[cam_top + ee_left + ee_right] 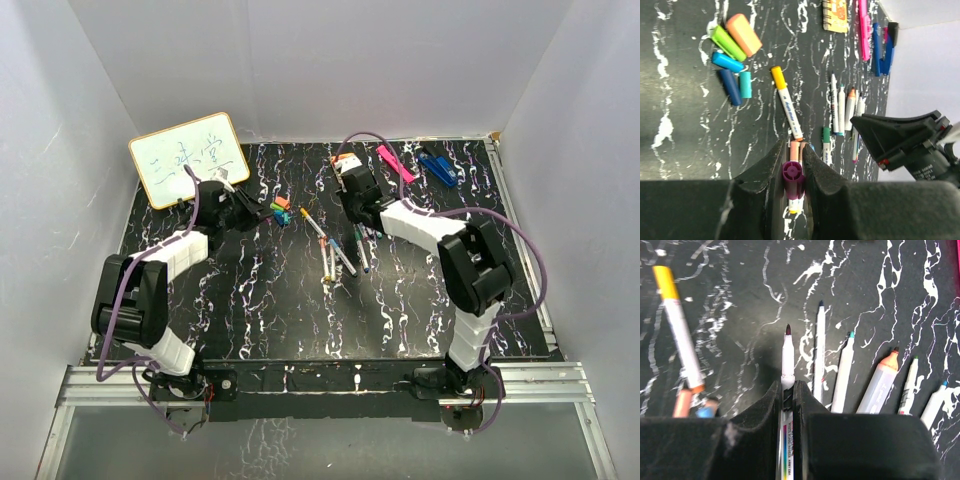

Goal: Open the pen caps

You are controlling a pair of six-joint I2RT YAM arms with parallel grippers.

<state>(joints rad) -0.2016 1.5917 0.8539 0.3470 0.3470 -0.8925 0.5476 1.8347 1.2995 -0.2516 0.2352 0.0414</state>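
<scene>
Seen from overhead, both arms reach over the black white-veined table top [250, 310], but their fingertips are too small there to read; the wrist cameras settle them. The left wrist view shows the left gripper [793, 148] pinched narrow on a short purple plastic cap [792, 174], which sits end-on at lower centre between the two black fingers. The right wrist view shows the right gripper [786, 386] clamped narrow on a thin white-barrelled pen [788, 357], its bare dark purple tip pointing toward the top of the frame. Only the left wrist view separates the loose caps [732, 55] in its upper left: salmon, green, two blue and one teal, lying close together on the table. Only the right wrist view shows the tips in the row of uncapped pens [850, 375] to the right of the held one: dark blue, teal, orange, green and blue. A yellow-ended pen [677, 322] lies at its upper left. The overhead view alone takes in a white rectangular board with blue writing [188, 158] at upper left. There the left arm rises from the lower left, elbow bent, with its forearm reaching up and right so its fingers end just left of the cap pile. The right arm rises from the lower right and folds up and left to upper centre, above the scattered pens and left of a pink clip [395, 163] and a blue stapler [440, 167].
</scene>
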